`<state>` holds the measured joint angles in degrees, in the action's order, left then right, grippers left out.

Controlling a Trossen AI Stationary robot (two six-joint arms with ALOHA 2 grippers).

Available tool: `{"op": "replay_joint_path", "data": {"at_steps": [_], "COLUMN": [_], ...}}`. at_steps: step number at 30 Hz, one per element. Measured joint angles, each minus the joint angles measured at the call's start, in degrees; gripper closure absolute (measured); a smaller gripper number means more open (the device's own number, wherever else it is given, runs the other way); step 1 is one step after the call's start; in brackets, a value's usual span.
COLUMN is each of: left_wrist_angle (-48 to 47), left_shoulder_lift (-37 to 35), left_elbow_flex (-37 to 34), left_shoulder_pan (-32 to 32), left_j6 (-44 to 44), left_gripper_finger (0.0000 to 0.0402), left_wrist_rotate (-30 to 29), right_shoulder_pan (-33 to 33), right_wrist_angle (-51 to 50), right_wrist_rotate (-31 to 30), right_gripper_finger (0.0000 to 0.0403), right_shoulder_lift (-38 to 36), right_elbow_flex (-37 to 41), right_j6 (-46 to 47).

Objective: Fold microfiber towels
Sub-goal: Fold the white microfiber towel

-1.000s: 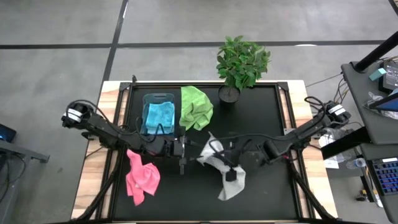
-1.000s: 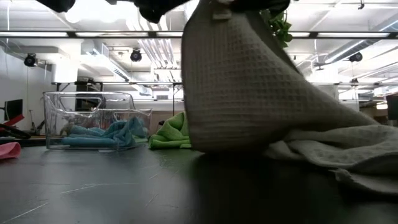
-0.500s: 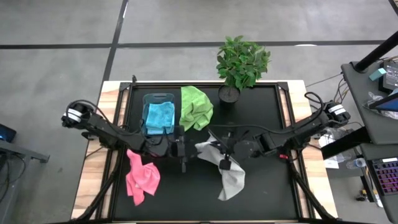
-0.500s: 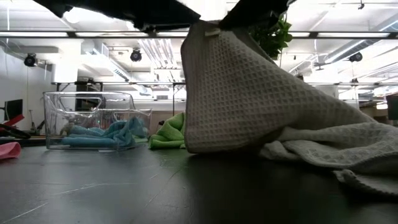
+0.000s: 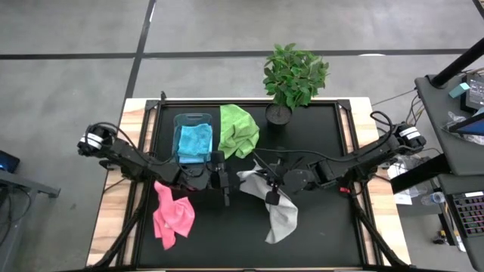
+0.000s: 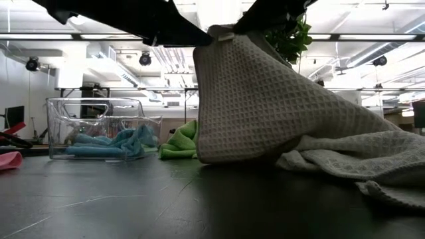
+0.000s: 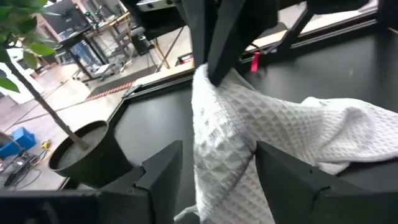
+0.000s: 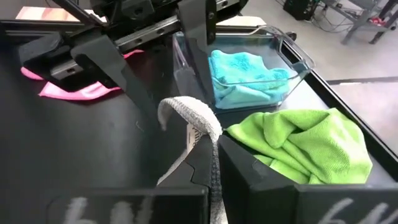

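Note:
A pale grey-white waffle towel (image 5: 281, 215) lies near the table's middle, with one part raised. My right gripper (image 8: 214, 155) is shut on that raised part; it comes in from the table's right (image 5: 261, 180). My left gripper (image 7: 217, 146) is open, its two fingers on either side of the hanging cloth (image 7: 224, 124), just left of it (image 5: 228, 189). A pink towel (image 5: 172, 215) lies crumpled at the near left. A lime green towel (image 5: 238, 130) lies at the far middle. A light blue towel (image 5: 194, 142) sits in the clear bin (image 5: 180, 121). My right gripper pinches a bunched edge of the grey-white towel (image 8: 186, 112) between its two fingers, and a loop of cloth sticks out past them. The fingers come slanting down from the table's right. The cloth hangs below them (image 6: 252, 99), and its other end lies heaped on the table (image 6: 358, 159). My left gripper's fingers (image 7: 273, 168) flank the hanging cloth; I cannot tell whether they touch it.
A potted plant (image 5: 293, 75) stands at the far edge, right of the green towel. The clear bin (image 6: 93, 126) stands at the far left. Bare black tabletop (image 5: 325, 234) shows near the front and at the right.
My right gripper has carried the towel's raised part a little toward the table's left, then kept still, so the cloth slopes more from the hold down to the heap. My left gripper has sunk slightly and tipped, closing in on the hanging cloth.

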<state>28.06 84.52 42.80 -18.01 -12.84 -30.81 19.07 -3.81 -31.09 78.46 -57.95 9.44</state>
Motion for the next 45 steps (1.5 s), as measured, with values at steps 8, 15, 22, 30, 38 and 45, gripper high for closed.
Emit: {"op": "replay_joint_path", "data": {"at_steps": [8, 15, 22, 30, 38, 45], "left_wrist_angle": [0.26, -1.03, -30.11, -44.2, -44.1, -44.0], "left_shoulder_lift": [0.53, -2.54, -8.54, -8.75, -8.71, -8.71], "left_elbow_flex": [0.6, 3.02, 5.91, 5.59, 5.58, 5.58], "left_shoulder_pan": [0.32, -1.0, -1.9, -3.87, -3.86, -3.83], "left_j6": [-2.57, -4.18, 12.67, 23.27, 23.1, 23.12], "left_gripper_finger": [0.0359, 0.0399, 0.0401, 0.0401, 0.0401, 0.0401], "left_wrist_rotate": [0.04, 2.62, 25.39, 27.12, 25.86, 24.47], "right_shoulder_pan": [0.0, 0.15, 0.17, 0.17, 1.26, 2.48], "right_wrist_angle": [-0.02, -0.53, -10.24, -15.69, -15.11, -15.22], "right_wrist_rotate": [0.02, 4.79, 18.55, 22.53, 22.76, 24.11], "right_gripper_finger": [0.0393, 0.0347, 0.0246, 0.0186, 0.0182, 0.0182], "right_shoulder_lift": [0.0, 0.0, 1.05, 3.41, 3.52, 3.16], "right_elbow_flex": [0.0, 0.0, 0.76, 6.86, 13.4, 14.14], "right_j6": [0.15, 1.9, 5.63, 14.73, 22.86, 24.46]}}
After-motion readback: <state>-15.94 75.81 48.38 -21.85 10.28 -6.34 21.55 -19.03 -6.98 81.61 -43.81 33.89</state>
